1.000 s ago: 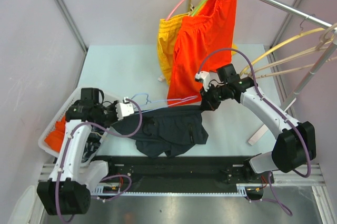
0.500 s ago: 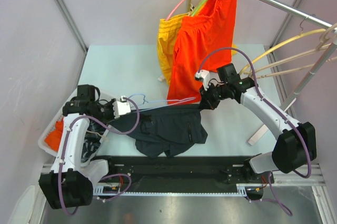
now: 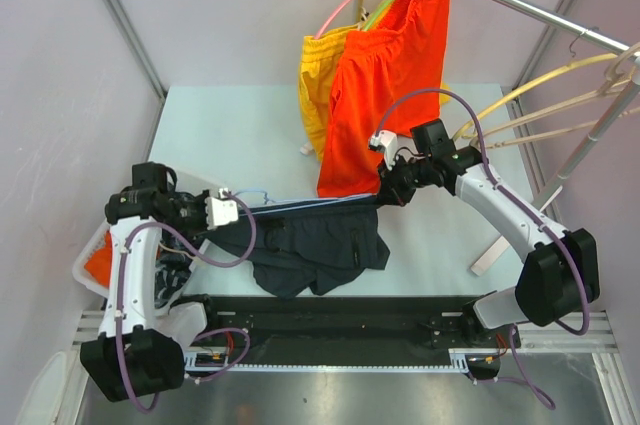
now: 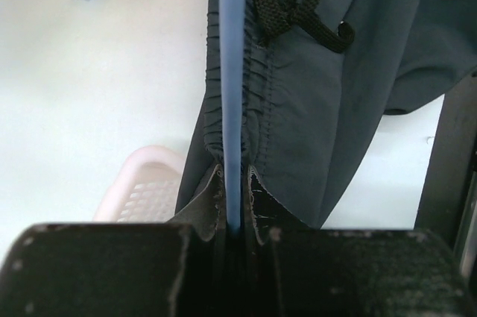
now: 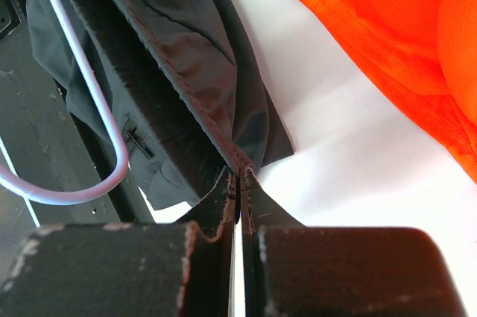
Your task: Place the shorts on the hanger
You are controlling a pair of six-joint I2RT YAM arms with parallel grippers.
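Drawstring point(image 4: 294, 0) on shorts point(image 4: 320, 123) shows from left wrist and, small, from top external.

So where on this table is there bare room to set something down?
Far left is bare table, between the wall and the yellow shorts. A smaller patch lies near right, between the shorts and the right arm. The middle is crowded: shorts stretched between left claw and right claw, basket at left.

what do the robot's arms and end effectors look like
The left arm and right arm have white rounded links, black joints and looping purple cables. The left end effector and right end effector have flat black fingers with scuffed tips.
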